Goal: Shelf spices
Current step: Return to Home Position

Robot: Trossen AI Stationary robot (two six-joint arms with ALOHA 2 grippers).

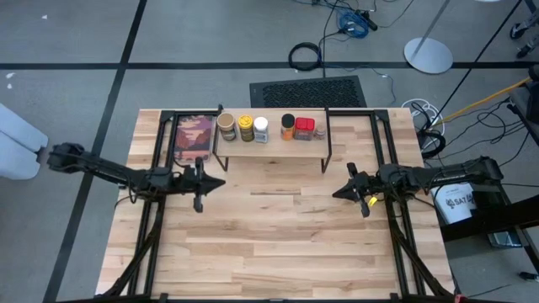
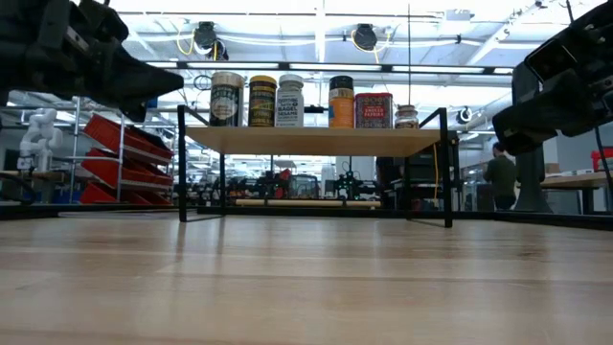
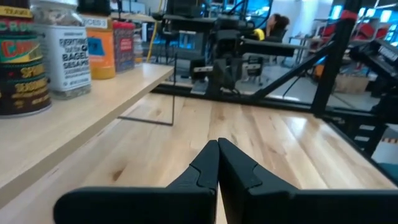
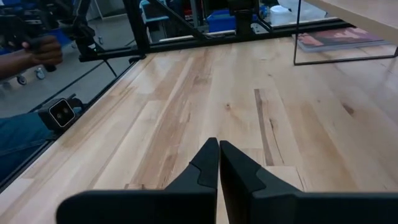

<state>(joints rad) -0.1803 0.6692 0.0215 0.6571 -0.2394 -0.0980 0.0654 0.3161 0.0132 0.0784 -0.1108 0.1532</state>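
Several spices stand in a row on the shelf [image 1: 271, 148] at the table's far side: a tan jar [image 1: 226, 126], a yellow-lidded jar [image 1: 245, 128], a white-lidded jar [image 1: 261, 129], a dark-lidded orange jar [image 1: 288, 127], a red box [image 1: 304, 128] and a small grey-lidded jar [image 2: 407, 116]. They rest upright on their bases. My left gripper [image 1: 221, 181] is shut and empty, near the shelf's left legs. My right gripper [image 1: 336, 193] is shut and empty, near the shelf's right legs. Both point level toward the table's middle.
A flat reddish picture lies on the table left of the shelf. Black frame rails [image 1: 152, 244] [image 1: 410, 252] run along both table sides. Bare wood lies between the grippers and toward the near edge.
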